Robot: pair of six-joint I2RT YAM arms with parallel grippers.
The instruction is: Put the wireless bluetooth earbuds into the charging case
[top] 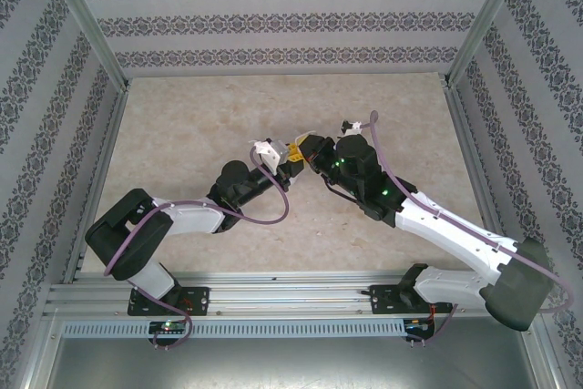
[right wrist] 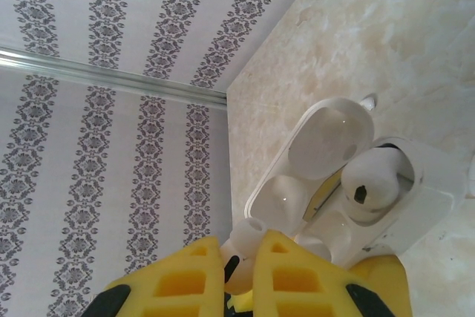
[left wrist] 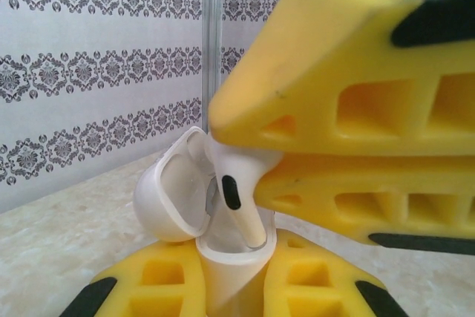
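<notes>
The white charging case [left wrist: 226, 276] stands upright between my left gripper's [left wrist: 231, 265] yellow fingers, which are shut on it, with the lid [left wrist: 172, 194] hinged open to the left. My right gripper [right wrist: 239, 246] is shut on a white earbud [right wrist: 243, 254]. In the left wrist view that earbud [left wrist: 236, 183] hangs from the right gripper's fingers [left wrist: 349, 131], its stem reaching down into the case's mouth. In the right wrist view a second earbud [right wrist: 371, 180] sits in the far well of the case [right wrist: 434, 183]. From above, both grippers [top: 296, 156] meet over the table's middle.
The marble-patterned table [top: 200, 116] is walled by patterned panels on three sides. Metal frame posts [top: 86, 15] rise at the back corners. An aluminium rail [top: 291, 293] carries both arm bases along the near edge.
</notes>
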